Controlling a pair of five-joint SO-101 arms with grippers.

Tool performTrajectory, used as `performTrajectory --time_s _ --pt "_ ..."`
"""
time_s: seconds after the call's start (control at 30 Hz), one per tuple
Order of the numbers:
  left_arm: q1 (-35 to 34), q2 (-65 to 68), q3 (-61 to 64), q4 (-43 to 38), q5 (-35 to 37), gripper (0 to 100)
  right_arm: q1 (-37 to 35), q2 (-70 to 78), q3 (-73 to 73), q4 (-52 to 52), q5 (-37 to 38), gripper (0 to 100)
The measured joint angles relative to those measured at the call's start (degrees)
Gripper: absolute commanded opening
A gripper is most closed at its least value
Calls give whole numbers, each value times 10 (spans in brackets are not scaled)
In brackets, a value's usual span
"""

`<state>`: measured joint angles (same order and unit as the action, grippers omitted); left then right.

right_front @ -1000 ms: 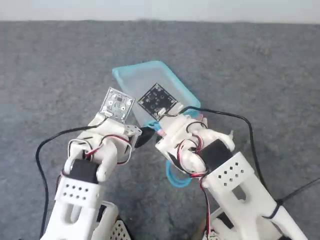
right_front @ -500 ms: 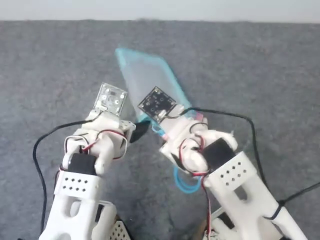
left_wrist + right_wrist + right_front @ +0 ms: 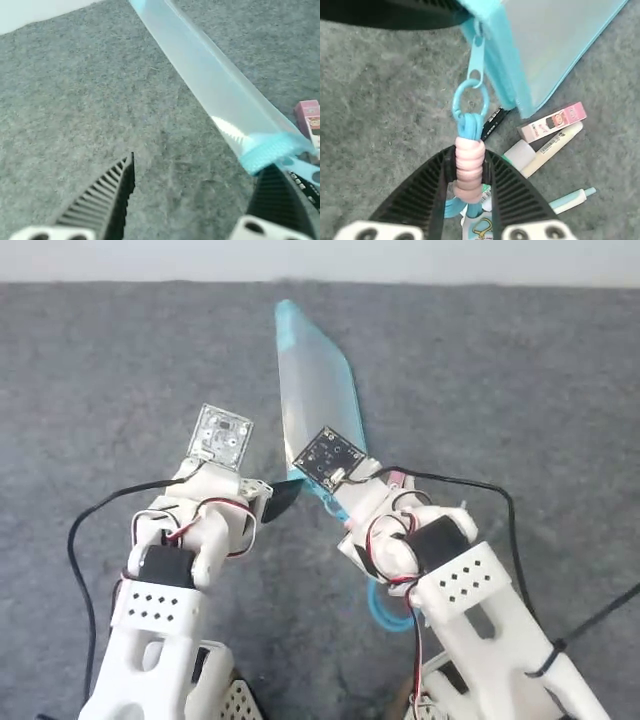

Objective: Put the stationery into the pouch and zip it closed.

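The right gripper [image 3: 469, 162] is closed narrowly on the pink coiled charm [image 3: 468, 150]. From the charm a blue ring [image 3: 470, 100] and the zipper pull [image 3: 476, 52] lead straight away to the corner of the translucent blue pouch [image 3: 555, 45]. In the high view the pouch is tipped up on edge, its long axis running away from both arms toward the far side of the grey counter [image 3: 520, 390]. The left gripper [image 3: 200, 167] is spread wide with nothing in it. The pouch's near corner sits right at the tip of one of its fingers, though I cannot tell whether they touch, so this arm looks better placed to pin the pouch body. The stationery lies outside the pouch on the counter, beside its near end: a pink box [image 3: 555, 121], a cream tube [image 3: 545, 147] and a pen [image 3: 570, 199]. I cannot tell how far the zip is open.
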<state>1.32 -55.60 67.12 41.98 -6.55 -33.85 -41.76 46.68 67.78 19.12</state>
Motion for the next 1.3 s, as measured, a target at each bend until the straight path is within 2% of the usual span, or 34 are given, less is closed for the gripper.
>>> performTrajectory --time_s 0.5,0.73,0.83,1.1,1.3 --pt "-4 0 1 1 31 353 0 -28 82 -11 19 6" --pt "-22 0 11 -12 31 353 37 -17 94 -11 27 6" --pt "-7 0 30 -18 31 353 42 -16 57 10 28 6" --pt "33 0 50 -21 33 353 45 -16 -156 125 21 6" --pt "41 0 50 -33 35 353 33 -16 -205 181 20 6"
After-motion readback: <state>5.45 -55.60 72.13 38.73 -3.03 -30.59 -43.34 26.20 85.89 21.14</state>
